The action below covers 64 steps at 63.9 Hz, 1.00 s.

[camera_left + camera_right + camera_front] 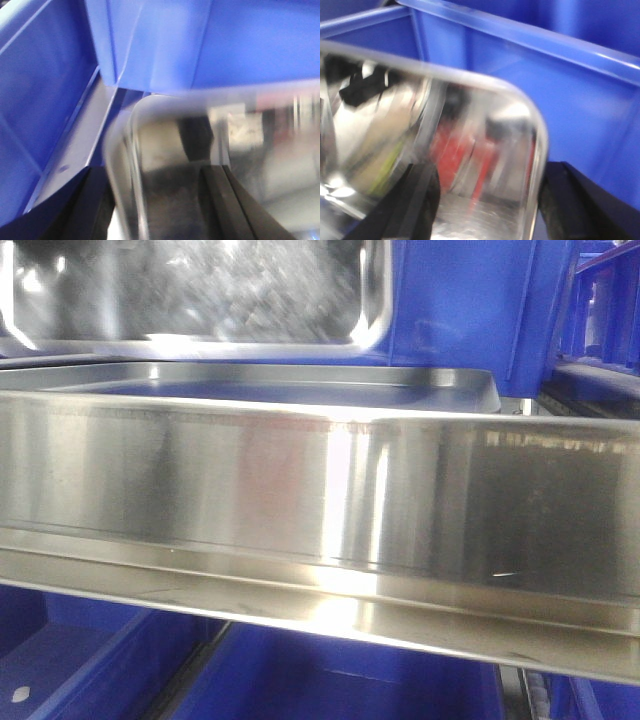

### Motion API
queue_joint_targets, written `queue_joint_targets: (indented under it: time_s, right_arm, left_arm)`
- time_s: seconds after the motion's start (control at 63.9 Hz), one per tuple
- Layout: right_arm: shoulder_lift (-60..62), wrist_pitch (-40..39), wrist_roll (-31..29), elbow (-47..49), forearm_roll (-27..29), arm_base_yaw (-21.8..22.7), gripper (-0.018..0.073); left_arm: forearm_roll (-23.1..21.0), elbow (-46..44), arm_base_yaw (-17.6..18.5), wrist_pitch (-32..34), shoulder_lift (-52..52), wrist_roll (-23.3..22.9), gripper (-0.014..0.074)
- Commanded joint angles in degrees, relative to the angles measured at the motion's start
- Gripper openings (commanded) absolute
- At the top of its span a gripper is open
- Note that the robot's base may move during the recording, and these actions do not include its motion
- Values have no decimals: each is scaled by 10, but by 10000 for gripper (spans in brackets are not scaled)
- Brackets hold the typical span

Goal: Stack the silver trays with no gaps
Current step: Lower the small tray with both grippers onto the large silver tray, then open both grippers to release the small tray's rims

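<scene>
Two silver trays show in the front view. One lies flat on the shelf just behind the brushed shelf rail. The other stands tilted above and behind it, against the blue bins.

I judge these trays stiff, fairly light and slick, likely to clang and skate on each other. The rolled rim near a corner is the place to pinch.

Only the wrist views show my arms. The left gripper has its black fingers spread wide either side of a tray corner. The right gripper is the same, fingers wide around another rounded corner. Both views are blurred, so I cannot tell whether any pad touches steel. The front view alone shows the two trays are not nested.
</scene>
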<state>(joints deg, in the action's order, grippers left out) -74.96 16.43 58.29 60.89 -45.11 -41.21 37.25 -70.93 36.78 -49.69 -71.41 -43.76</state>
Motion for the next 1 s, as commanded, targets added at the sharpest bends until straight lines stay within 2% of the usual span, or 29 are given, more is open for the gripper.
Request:
queue_joint_targets:
  time_s: [0.0,0.188,0.579,0.658,0.799,0.893,0.987]
  right_arm:
    - [9,14,-4,2,-5,-1,330]
    - [9,30,-4,2,-5,-1,330]
    - [11,31,-4,2,-5,-1,322]
    - [19,31,-4,2,-5,-1,268]
    - [37,31,-4,2,-5,-1,58]
    - [47,31,-4,2,-5,-1,-91]
    - [50,30,-4,2,-5,-1,-76]
  left_arm:
    - [21,-4,4,17,4,1,288]
    - [35,-4,4,10,4,1,288]
    - [35,-4,5,11,9,1,279]
    - [35,-4,5,13,16,1,223]
    - [36,-4,5,27,28,1,-34]
    - [38,-6,5,37,29,1,1]
    - [39,-6,5,40,29,1,1]
